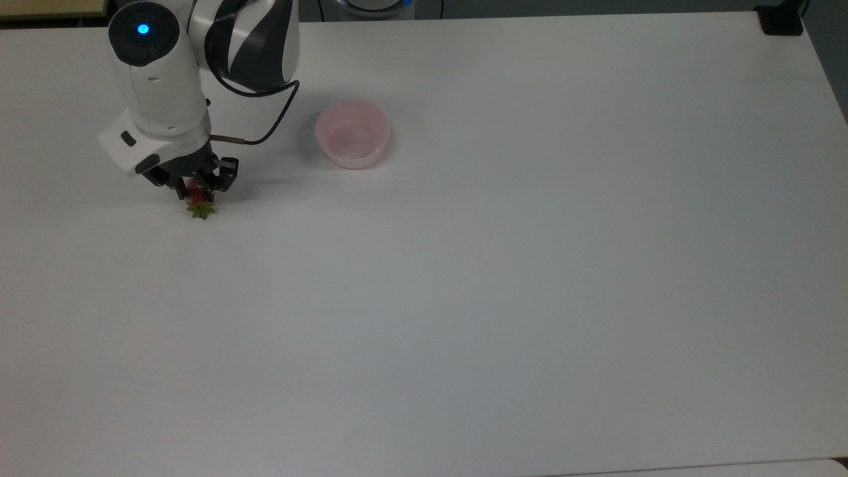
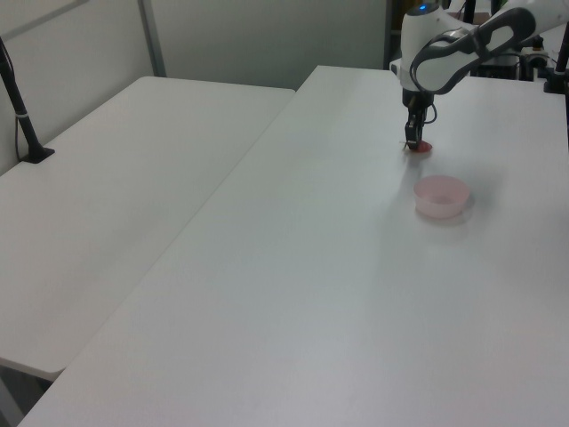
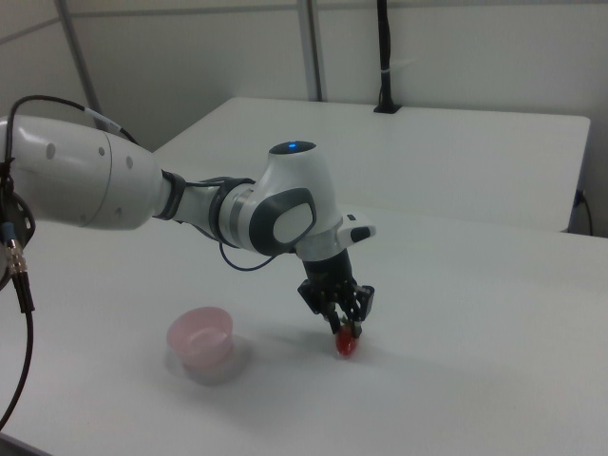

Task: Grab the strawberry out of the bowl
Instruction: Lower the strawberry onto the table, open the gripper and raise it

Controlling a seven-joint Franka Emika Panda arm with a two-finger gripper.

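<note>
A plain white tabletop (image 1: pixel 503 278) carries the pink bowl (image 1: pixel 352 134). Well apart from the bowl, the arm reaches down, its gripper (image 1: pixel 197 193) clamped on the strawberry (image 1: pixel 198 201) at the surface.

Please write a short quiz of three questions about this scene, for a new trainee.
1. True or false: the strawberry lies inside the bowl.
2. In the top view, the gripper is on which side of the bowl?
A. left
B. right
3. Fill in: the jaws are shut on the ____.

Key:
1. false, the bowl is empty
2. A
3. strawberry
</note>
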